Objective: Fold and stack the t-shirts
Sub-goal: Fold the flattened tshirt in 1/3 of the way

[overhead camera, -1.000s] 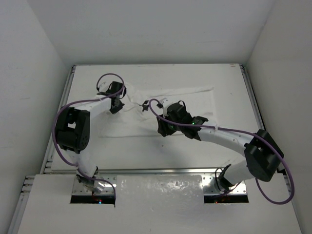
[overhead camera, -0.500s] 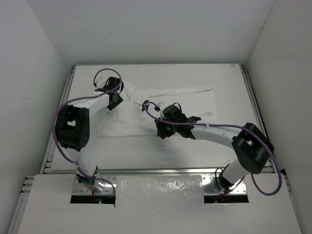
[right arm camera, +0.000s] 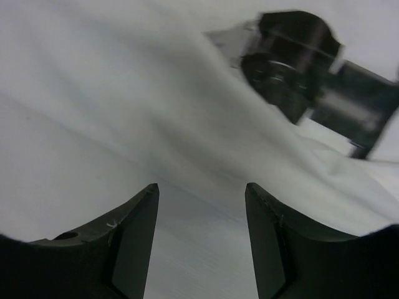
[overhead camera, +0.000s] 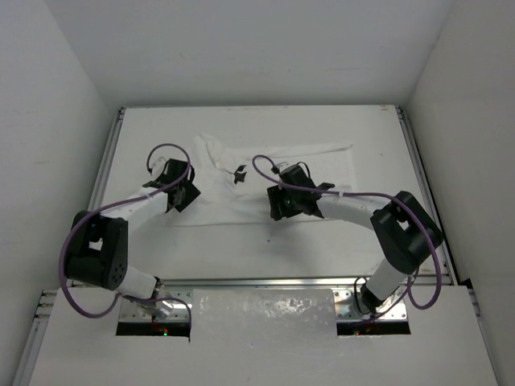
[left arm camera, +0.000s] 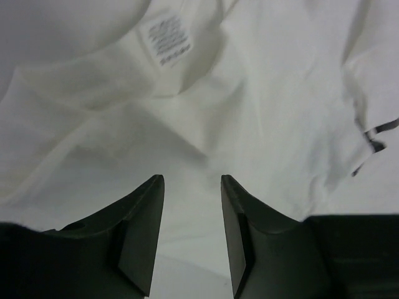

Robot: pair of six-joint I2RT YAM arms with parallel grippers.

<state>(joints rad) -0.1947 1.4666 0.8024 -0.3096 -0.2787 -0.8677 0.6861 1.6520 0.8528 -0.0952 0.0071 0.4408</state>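
Observation:
The white t-shirt lies spread across the middle of the table, with its small black mark near the centre. My left gripper is at the shirt's left end, open and empty. In the left wrist view the gripper hovers over the cloth, with the neck label ahead and the black mark at the right. My right gripper is at the shirt's near edge, open and empty. In its wrist view the gripper is over the table, with the cloth just ahead.
The white tabletop has raised rails at the left and right. White walls enclose the back and sides. The shirt's black mark shows on the cloth in the right wrist view.
My left gripper has moved from the shirt's far left corner toward me, to its left end. My right arm's elbow has swung left and its gripper shifted slightly right. The shirt lies flatter.

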